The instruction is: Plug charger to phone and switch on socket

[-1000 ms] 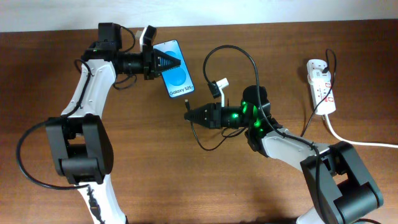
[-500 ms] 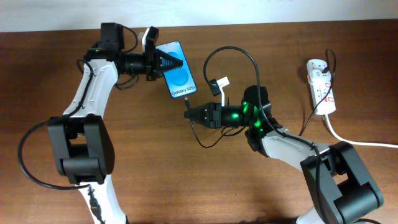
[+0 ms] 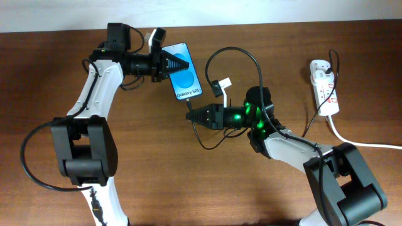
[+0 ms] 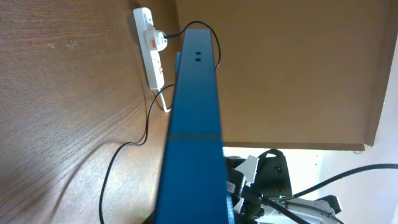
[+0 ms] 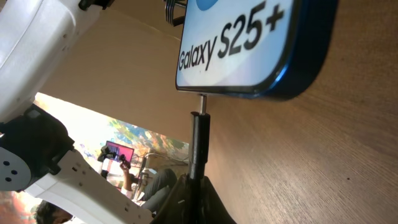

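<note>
Right pincer [image 3: 192, 115] is pressed together on the charger [image 3: 189, 109], gripping the black plug just behind its tip. From the right wrist view I see the plug [image 5: 199, 140] standing straight out of the fingers [image 5: 189, 202], its small metal end meeting the lower short edge of the phone [image 5: 249, 43]. I cannot tell whether it has gone into the port or only touches the rim.

My left pincer [image 3: 182, 64] is clamped on the phone [image 3: 187, 81], holding it by its upper end with the blue screen facing up and the "Galaxy" text toward the plug. The left wrist camera shows the phone [image 4: 193, 124] edge-on, filling the middle of the view and hiding much of what lies beyond it.

From the plug, the thin black cable hangs in a small loop below the right pincer, and a larger arc rises over the right arm. A small white bracket [image 3: 221, 85] sits on the right pincer, just beside the phone's lower right corner and close to the plug's line.

The socket [image 3: 325, 86] lies on the table [image 3: 144, 163] well apart, at the far right, with a white plug block at its top end and red marks along it. Its thick white cord [image 3: 358, 143] trails off to the right edge. The right arm lies between the phone and the socket.
</note>
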